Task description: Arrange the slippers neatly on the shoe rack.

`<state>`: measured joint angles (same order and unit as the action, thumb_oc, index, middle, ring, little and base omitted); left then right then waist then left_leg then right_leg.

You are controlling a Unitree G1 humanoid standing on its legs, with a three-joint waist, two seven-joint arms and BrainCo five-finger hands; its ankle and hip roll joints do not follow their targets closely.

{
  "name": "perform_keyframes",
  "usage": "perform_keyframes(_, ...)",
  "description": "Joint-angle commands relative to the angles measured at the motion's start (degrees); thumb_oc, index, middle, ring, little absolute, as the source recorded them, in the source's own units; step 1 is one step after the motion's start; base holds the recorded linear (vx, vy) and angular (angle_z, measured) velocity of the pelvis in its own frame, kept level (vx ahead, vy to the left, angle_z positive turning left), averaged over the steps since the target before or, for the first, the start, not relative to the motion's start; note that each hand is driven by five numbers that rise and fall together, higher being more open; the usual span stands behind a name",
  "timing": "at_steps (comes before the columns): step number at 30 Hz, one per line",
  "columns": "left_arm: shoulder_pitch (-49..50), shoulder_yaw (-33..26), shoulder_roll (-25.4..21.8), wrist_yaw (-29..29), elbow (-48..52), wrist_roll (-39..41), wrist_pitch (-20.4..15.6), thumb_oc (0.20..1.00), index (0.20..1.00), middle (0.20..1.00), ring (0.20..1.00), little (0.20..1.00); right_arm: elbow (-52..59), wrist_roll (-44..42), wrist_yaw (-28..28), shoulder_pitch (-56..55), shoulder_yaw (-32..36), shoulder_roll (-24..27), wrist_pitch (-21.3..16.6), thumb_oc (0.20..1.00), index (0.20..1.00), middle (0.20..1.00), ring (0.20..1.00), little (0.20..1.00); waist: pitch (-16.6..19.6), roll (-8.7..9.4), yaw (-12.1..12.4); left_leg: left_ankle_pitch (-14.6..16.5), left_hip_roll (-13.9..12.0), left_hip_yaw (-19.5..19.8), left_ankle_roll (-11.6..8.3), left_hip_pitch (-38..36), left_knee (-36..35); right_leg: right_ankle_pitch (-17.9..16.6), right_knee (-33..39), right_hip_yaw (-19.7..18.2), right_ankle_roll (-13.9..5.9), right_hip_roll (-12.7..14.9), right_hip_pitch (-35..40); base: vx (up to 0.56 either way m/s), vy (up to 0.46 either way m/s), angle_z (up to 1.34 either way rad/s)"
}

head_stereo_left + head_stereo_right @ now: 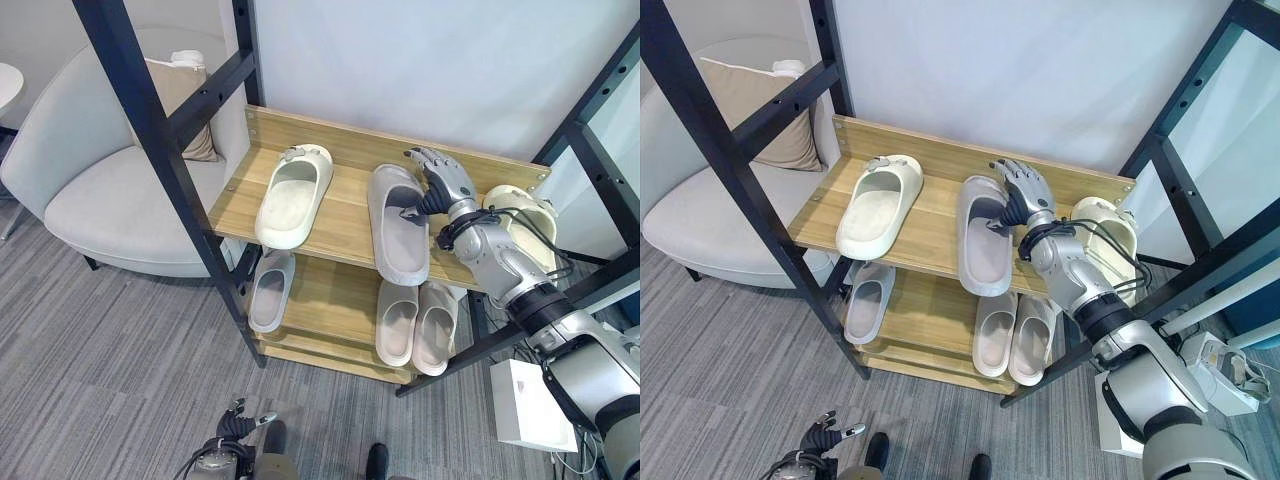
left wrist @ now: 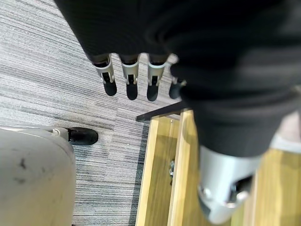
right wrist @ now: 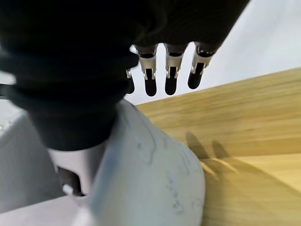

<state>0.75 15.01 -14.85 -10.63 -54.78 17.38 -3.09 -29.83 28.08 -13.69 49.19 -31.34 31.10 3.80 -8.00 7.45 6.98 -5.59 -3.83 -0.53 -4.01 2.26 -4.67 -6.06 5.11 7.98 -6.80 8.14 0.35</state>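
**Right robot hand on the grey slipper, top shelf**

Your right robot hand [image 1: 438,180] rests over the toe end of the grey slipper [image 1: 397,224] on the shoe rack's top shelf [image 1: 342,215], fingers [image 3: 170,77] straight, not curled round it. A cream slipper [image 1: 292,196] lies left of it, another cream one [image 1: 523,222] at the right end. Three more slippers sit on the lower shelf [image 1: 325,292]. Your left robot hand [image 1: 234,430] hangs low over the carpet [image 1: 110,370], fingers relaxed, holding nothing.
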Motion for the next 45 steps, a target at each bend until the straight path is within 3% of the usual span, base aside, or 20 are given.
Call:
perform_keyframes(1, -5.1, 1.4, -0.7, 0.1, -2.2, 0.9, -2.0, 1.000, 1.000, 1.000, 1.000, 1.000, -6.1, -0.4, -1.4, 6.2, -2.6, 0.6, 0.2, 1.000, 1.000, 1.000, 1.000, 1.000, -3.2, 0.76, 3.5, 5.0, 2.3, 1.4, 1.90, -1.2, -0.3, 6.6, -0.1, 1.5, -1.75, 0.4, 4.8, -0.04, -0.015, 0.00)
perform_keyframes(2, -5.1, 1.4, -0.8, 0.1, -2.2, 1.1, -2.0, 1.000, 1.000, 1.000, 1.000, 1.000, -6.9, -0.6, -1.7, 6.0, -2.6, 0.3, 0.4, 0.931, 0.931, 0.931, 0.931, 0.931, -3.5, 0.81, 3.7, 4.8, 2.2, 1.6, 1.86, -0.9, -0.3, 6.5, -0.1, 1.7, -1.73, 0.3, 4.7, 0.00, 0.000, 0.00)
perform_keyframes(3, -5.3, 1.4, -0.8, 0.1, -2.2, 1.2, -2.1, 1.000, 1.000, 1.000, 1.000, 1.000, -8.3, -1.0, -2.1, 5.3, -2.6, -0.1, 0.3, 0.263, 0.263, 0.263, 0.263, 0.263, -3.8, 0.75, 3.8, 4.7, 2.2, 1.7, 1.84, -0.6, -0.3, 6.4, -0.1, 1.9, -1.73, 0.3, 4.4, 0.00, 0.000, 0.00)
perform_keyframes(4, -5.3, 1.4, -0.8, 0.1, -2.2, 1.2, -2.1, 1.000, 1.000, 1.000, 1.000, 1.000, -8.4, -1.1, -2.2, 5.3, -2.6, -0.2, 0.3, 0.200, 0.200, 0.200, 0.200, 0.200, -3.7, 0.77, 3.8, 4.7, 2.2, 1.7, 1.84, -0.6, -0.3, 6.4, -0.1, 1.9, -1.72, 0.3, 4.4, -0.04, -0.011, 0.02)
perform_keyframes(9, -5.1, 1.2, -1.2, -0.2, -2.5, 1.4, -2.1, 1.000, 1.000, 1.000, 1.000, 1.000, -11.2, -1.6, -2.5, 4.7, -2.1, -0.6, 1.1, 0.200, 0.200, 0.200, 0.200, 0.200, -4.6, 0.32, 3.9, 4.1, 2.2, 2.6, 1.69, 0.4, -0.3, 6.5, -0.1, 2.4, -1.55, 0.3, 3.7, -0.02, 0.000, 0.05)
perform_keyframes(18, -4.4, 0.9, -0.8, -0.3, -2.2, 1.0, -1.9, 1.000, 1.000, 1.000, 1.000, 1.000, -5.8, -3.8, -4.3, 3.2, 1.1, 1.1, 0.3, 0.200, 0.200, 0.200, 0.200, 0.200, -3.9, -0.81, 2.8, 4.6, 2.3, 2.1, 1.71, -0.5, -0.3, 6.9, -0.1, 2.4, -1.57, 0.5, 4.5, 0.00, 0.005, 0.05)
perform_keyframes(24, -3.8, 0.1, 0.0, -0.1, -0.7, 0.5, -1.3, 1.000, 1.000, 1.000, 1.000, 1.000, 12.3, -6.5, -8.4, -6.1, 12.3, 2.9, -1.5, 0.200, 0.200, 0.200, 0.200, 0.200, -3.2, -2.04, 1.3, 4.7, 2.1, 1.5, 1.50, -1.4, -0.3, 7.4, -0.1, 2.2, -1.50, 0.6, 5.1, 0.00, 0.000, 0.03)
perform_keyframes(28, -2.7, -1.7, 1.5, -0.5, -1.0, -1.5, -0.2, 1.000, 1.000, 1.000, 1.000, 1.000, 34.5, -9.5, -10.4, -20.9, 23.4, -1.1, -7.7, 0.200, 0.200, 0.200, 0.200, 0.200, -3.0, -3.08, -0.8, 5.0, 1.9, 0.9, 1.48, -1.9, -0.3, 7.9, -0.1, 1.8, -1.38, 0.4, 5.3, 0.00, 0.000, -0.01)
perform_keyframes(29, -2.6, -1.6, 1.4, -0.5, -1.0, -1.5, -0.2, 1.000, 1.000, 1.000, 1.000, 1.000, 34.8, -9.4, -10.3, -21.3, 23.6, -1.1, -7.6, 0.200, 0.200, 0.200, 0.200, 0.200, -2.9, -3.06, -0.7, 5.0, 1.9, 0.9, 1.47, -1.9, -0.3, 7.9, -0.1, 1.8, -1.38, 0.4, 5.3, 0.01, -0.020, -0.05)
perform_keyframes(31, -1.5, -2.4, 2.2, -0.7, -0.9, -2.6, 0.3, 1.000, 1.000, 1.000, 1.000, 1.000, 45.5, -10.9, -9.8, -27.6, 26.8, -2.7, -11.3, 0.200, 0.200, 0.200, 0.200, 0.200, -3.1, -3.46, -2.1, 5.0, 1.6, 0.3, 1.33, -2.2, -0.3, 8.1, -0.1, 1.5, -1.37, 0.3, 5.1, 0.00, -0.022, -0.14)
perform_keyframes(33, -1.3, -2.4, 2.5, -0.9, -0.9, -2.9, 0.2, 1.000, 1.000, 1.000, 1.000, 1.000, 48.1, -11.0, -9.6, -29.5, 27.3, -2.9, -12.4, 0.200, 0.200, 0.200, 0.200, 0.200, -3.1, -3.54, -2.4, 5.0, 1.5, 0.1, 1.27, -2.3, -0.3, 8.1, -0.1, 1.3, -1.33, 0.2, 5.0, -0.01, -0.011, -0.20)
perform_keyframes(34, -0.7, -2.6, 3.0, -1.4, -0.6, -3.4, 0.1, 1.000, 1.000, 1.000, 1.000, 1.000, 55.0, -13.9, -8.6, -33.7, 27.9, -4.4, -16.0, 0.200, 0.200, 0.200, 0.200, 0.200, -3.4, -3.91, -3.5, 5.0, 1.3, -0.3, 1.14, -2.4, -0.3, 8.1, -0.1, 1.0, -1.33, 0.1, 4.9, -0.01, -0.009, -0.16)
perform_keyframes(45, 0.2, -2.3, 3.7, -2.6, 0.5, -2.7, -1.0, 1.000, 1.000, 1.000, 1.000, 1.000, 63.5, -29.3, 1.9, -39.5, 18.0, -5.8, -21.3, 0.200, 0.200, 0.200, 0.200, 0.200, -3.6, -4.64, -4.8, 4.7, 1.2, -0.7, 0.85, -2.3, -0.3, 7.8, -0.1, 1.0, -1.21, 0.0, 4.6, -0.01, -0.001, -0.07)
